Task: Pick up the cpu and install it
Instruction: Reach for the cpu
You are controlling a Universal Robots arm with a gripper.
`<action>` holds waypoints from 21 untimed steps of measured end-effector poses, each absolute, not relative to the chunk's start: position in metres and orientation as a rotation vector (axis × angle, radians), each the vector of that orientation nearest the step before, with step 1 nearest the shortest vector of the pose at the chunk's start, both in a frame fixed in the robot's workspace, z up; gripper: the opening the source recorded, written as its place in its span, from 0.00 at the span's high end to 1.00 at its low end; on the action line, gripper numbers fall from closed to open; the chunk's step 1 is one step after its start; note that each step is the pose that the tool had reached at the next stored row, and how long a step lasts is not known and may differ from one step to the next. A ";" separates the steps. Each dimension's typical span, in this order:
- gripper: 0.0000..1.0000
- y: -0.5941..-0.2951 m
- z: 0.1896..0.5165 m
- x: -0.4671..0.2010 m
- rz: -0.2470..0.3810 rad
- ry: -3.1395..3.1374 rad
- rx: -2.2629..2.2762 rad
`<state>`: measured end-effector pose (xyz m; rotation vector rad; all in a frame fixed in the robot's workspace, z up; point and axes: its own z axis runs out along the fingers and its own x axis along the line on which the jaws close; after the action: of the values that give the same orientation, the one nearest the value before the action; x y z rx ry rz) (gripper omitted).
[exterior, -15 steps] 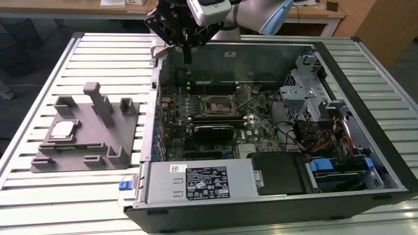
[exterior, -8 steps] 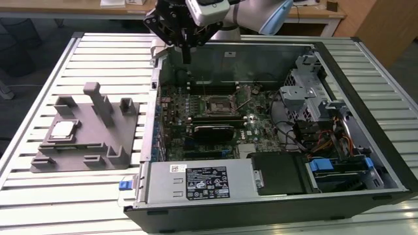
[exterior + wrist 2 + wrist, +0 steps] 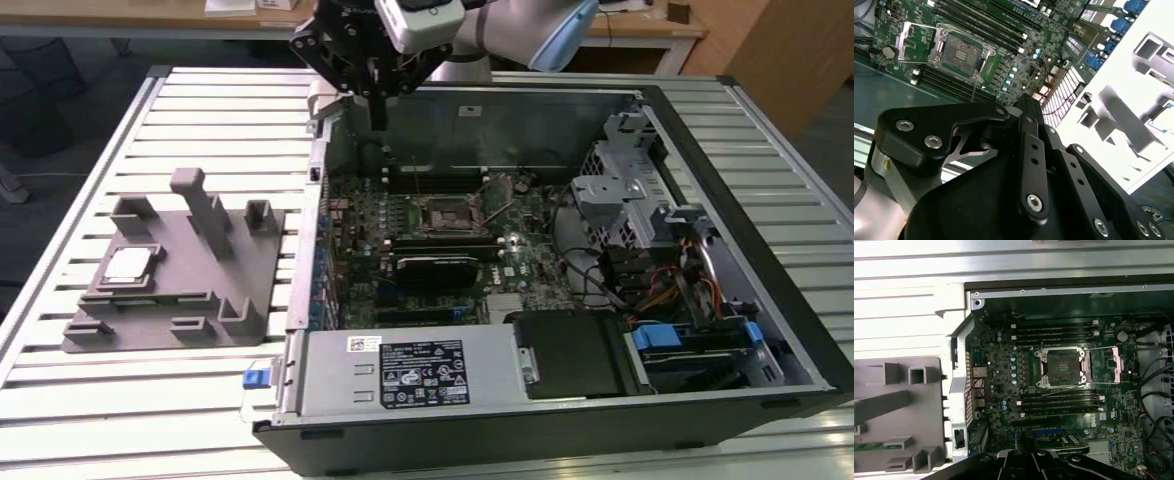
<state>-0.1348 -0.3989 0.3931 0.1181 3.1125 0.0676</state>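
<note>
Black metal claw (image 3: 379, 120), pinched together; flat silver cpu (image 3: 127, 265) lies on grey holder (image 3: 200, 292).

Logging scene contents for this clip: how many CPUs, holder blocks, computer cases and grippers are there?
cpu: 1
grey holder block: 1
open computer case: 1
gripper: 1
Total: 4

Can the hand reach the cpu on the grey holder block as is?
Probably yes. The small flat silver-grey square cpu lies uncovered on the grey moulded plastic holder block; only the block's upright posts stand near it. The black hand hangs apart, over the open black computer case's rim.
</note>
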 end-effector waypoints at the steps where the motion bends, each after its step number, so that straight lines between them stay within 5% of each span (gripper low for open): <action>1: 0.89 -0.399 0.393 -0.135 0.068 3.113 0.118; 21: 0.89 -0.399 0.393 -0.143 0.068 3.113 0.118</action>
<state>-0.1430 -0.3989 0.3929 0.1179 3.1125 0.0676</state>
